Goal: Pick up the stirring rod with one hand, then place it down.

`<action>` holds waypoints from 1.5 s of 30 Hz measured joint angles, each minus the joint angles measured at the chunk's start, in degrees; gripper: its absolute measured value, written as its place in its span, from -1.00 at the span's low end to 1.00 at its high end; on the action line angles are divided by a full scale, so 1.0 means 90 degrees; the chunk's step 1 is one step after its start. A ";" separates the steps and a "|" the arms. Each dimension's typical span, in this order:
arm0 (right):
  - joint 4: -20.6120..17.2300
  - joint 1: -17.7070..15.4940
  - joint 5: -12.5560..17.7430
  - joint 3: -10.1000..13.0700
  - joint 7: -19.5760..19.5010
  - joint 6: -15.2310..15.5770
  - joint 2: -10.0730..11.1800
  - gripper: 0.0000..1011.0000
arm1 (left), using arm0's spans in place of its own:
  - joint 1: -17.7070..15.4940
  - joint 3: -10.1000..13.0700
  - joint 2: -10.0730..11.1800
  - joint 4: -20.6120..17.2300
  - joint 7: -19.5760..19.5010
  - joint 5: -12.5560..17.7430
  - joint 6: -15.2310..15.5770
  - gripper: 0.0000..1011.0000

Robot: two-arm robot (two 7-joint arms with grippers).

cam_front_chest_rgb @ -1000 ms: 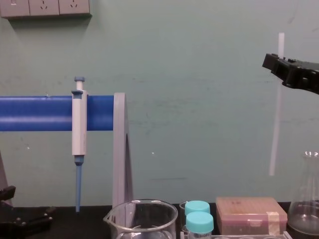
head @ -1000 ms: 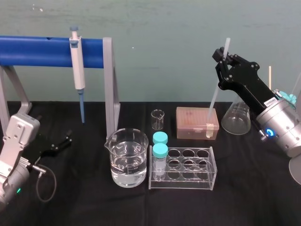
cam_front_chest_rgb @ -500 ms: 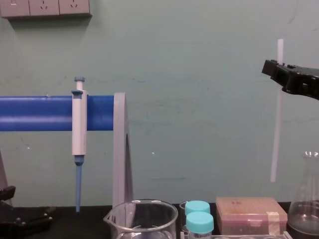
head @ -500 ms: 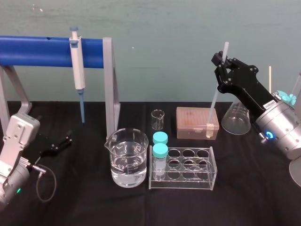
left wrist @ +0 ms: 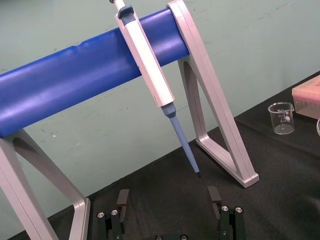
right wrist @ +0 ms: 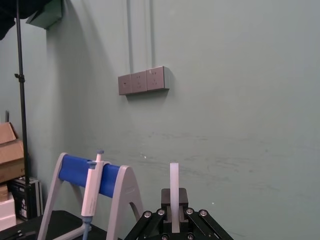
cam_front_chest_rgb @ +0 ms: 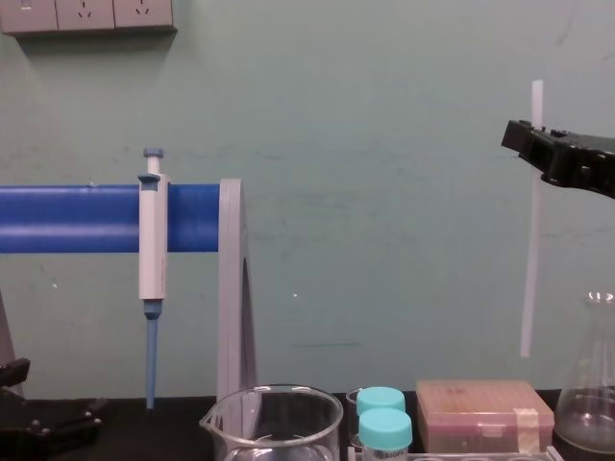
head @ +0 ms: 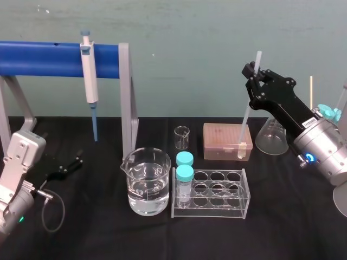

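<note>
One stirring rod (head: pixel 246 111) hangs in the air over the back right of the black desk (head: pixel 282 216), clamped in the robot's right hand (head: pixel 254 71), whose flat black jaws are closed tight on it near its upper end. A short length of the translucent white rod pokes out above the jaws, and the long remainder runs down almost upright, leaning slightly in the head view. From the chest, the stirring rod (cam_front_chest_rgb: pixel 529 250) stands nearly plumb against the green wall, its lower end clear above the pink tip box (cam_front_chest_rgb: pixel 483 408) and near the conical flask (cam_front_chest_rgb: pixel 591 403), touching neither, while the right hand (cam_front_chest_rgb: pixel 527 136) reaches in from the right. The right wrist view looks across the rod (right wrist: pixel 174 192) as it rises between the closed jaws of the hand (right wrist: pixel 174 220). Across the desk, the left hand (head: pixel 66 166) sits low at the left beside the foot of the blue-barred stand (head: pixel 43 58), holding nothing; its wrist view shows the two fingers (left wrist: pixel 123 200) spread wide apart. A white-and-blue pipette (head: pixel 89 76) hangs from the stand. At centre front a glass beaker (head: pixel 145 187) of clear liquid stands just beside a clear tube rack (head: pixel 217 196) carrying two teal-capped tubes (head: pixel 184 174), with a small beaker (head: pixel 181 137) behind them
</note>
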 joint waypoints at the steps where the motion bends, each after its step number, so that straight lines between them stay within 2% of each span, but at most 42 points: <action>1: -0.0004 -0.0003 0.0000 0.0000 0.0004 0.0000 0.0002 -0.86 | 0.0000 0.0000 0.0000 0.0000 0.0000 0.0000 0.0000 0.98; 45: 0.0097 0.0051 0.0033 -0.0072 0.0031 0.0046 0.0008 -0.86 | 0.0000 0.0000 0.0000 0.0000 0.0000 0.0000 0.0000 0.98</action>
